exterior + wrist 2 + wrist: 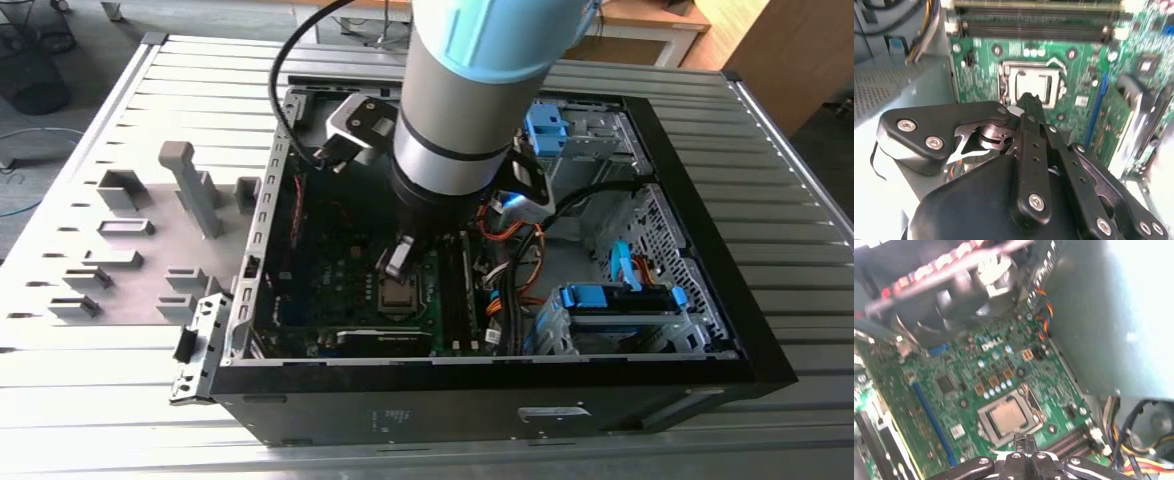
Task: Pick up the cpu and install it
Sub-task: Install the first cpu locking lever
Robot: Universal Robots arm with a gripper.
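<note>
The cpu (1006, 417) is a small silvery square lying flat inside the metal-framed socket (985, 412) on the green motherboard (954, 390). The same socket (1004, 82) appears in the second wrist view with the chip's pale top (1046, 85) inside it. In the exterior view the cpu (398, 296) sits low in the open computer case. My gripper (1024, 437) hangs just above the socket's edge, its fingers together with nothing between them. Its dark fingertips (1029, 100) overlap the socket frame, and the gripper (396, 258) stands right over the chip.
The black case wall (467, 385) rings the work area. A grey power-supply box (1104, 315), memory slots (1034, 30), a card (1116, 122) and bundled cables (514, 270) crowd the socket. Grey holder blocks (120, 235) stand on the slatted table at the exterior view's left.
</note>
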